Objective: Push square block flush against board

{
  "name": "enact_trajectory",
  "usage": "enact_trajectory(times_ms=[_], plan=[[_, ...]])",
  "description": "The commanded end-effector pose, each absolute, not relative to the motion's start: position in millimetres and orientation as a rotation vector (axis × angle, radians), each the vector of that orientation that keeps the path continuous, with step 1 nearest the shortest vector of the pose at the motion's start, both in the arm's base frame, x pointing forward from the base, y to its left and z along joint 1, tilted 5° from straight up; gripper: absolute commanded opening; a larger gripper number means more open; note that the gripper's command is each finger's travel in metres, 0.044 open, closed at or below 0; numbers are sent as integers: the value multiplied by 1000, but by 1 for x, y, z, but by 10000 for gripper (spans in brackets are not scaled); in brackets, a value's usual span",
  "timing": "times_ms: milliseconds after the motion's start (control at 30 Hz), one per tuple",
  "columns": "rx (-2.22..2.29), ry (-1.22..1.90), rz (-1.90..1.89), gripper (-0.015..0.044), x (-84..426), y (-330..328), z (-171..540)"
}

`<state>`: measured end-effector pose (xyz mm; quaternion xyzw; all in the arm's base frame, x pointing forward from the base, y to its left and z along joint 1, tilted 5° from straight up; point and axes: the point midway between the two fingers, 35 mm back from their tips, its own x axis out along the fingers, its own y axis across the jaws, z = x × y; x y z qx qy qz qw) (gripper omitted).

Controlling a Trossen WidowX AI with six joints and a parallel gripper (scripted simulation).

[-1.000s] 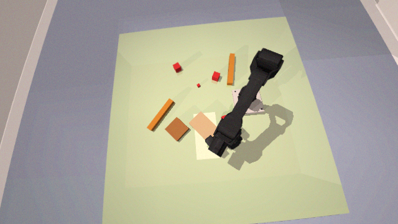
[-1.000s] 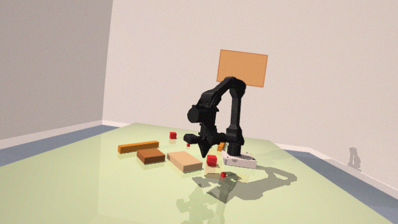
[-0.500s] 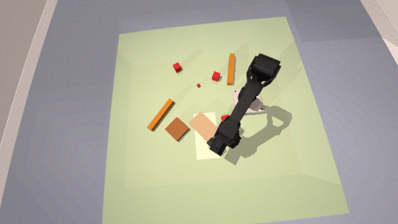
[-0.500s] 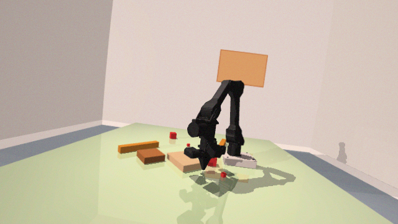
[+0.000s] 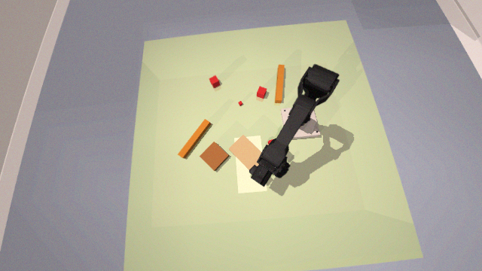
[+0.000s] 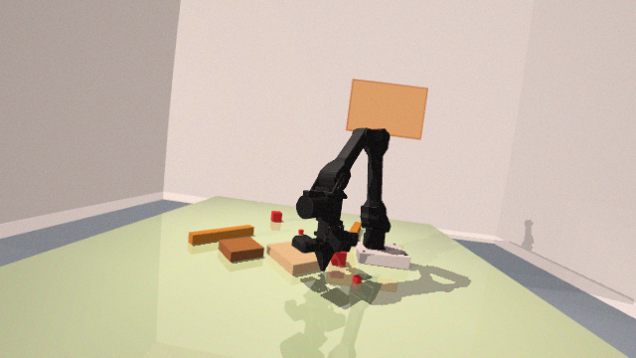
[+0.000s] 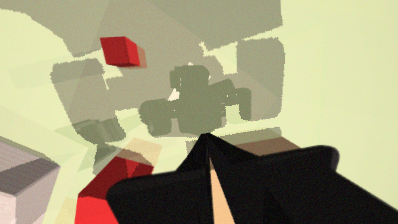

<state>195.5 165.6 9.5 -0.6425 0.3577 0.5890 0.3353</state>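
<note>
The square block is brown and lies flat. The board is light tan and lies flat just right of the block, partly hidden by the arm in the top and exterior views. A narrow gap shows between them. A sliver of the board shows between the finger bodies in the wrist view. My gripper is shut, holds nothing and points down low by the board's near right end. Whether its tips touch the board is unclear. The hand hides them in the top view.
A red cube lies close right of the fingers; a smaller one lies farther right. Orange bars lie beyond the block and near the arm's base. A pale rectangle lies under the board.
</note>
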Motion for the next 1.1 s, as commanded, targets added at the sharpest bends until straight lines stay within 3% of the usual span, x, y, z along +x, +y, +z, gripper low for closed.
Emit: enact_trajectory(times_ms=[0, 1067], plan=[[-1677, 927, 1539, 0, 198, 164, 10], [-1677, 926, 1539, 0, 202, 161, 10]])
